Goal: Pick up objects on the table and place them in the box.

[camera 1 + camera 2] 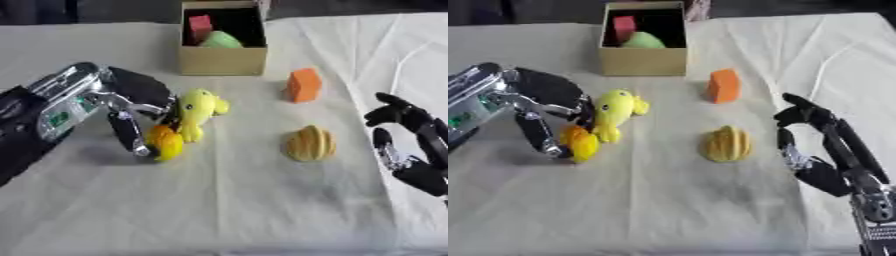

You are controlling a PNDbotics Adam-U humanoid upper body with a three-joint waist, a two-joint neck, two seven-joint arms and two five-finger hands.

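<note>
Taking the box as the landmark, the nearest things lie well short of it on the cloth-covered counter (219, 210). The right hand (820, 150) hangs off toward the counter's right edge, far from the box and nearer than everything else; its fingers are relaxed and hold nothing, so it looks idle and out of the way. Next out, a ribbed yellow-orange shell-shaped toy (309, 143) sits alone, well in front of the box and a little to its right, with bare cloth all round it. Level with it but to the box's near left, the left hand (131, 107) has its fingers (127, 131) curled round the orange piece (164, 142) at the lower end of a yellow duck toy; whether the orange piece is off the cloth yet is hard to tell, though the wrap-around hold suggests it is the piece being picked. Closer to the box, just off its right front corner, an orange block (304, 85) stands upright and apart. The box (222, 61) itself is open-topped at the far side, already holding a red block (199, 26) and a green piece (220, 40). The stretch of cloth between duck and box front is bare, so the carry should be unobstructed; the near wall is the edge to rise over.
</note>
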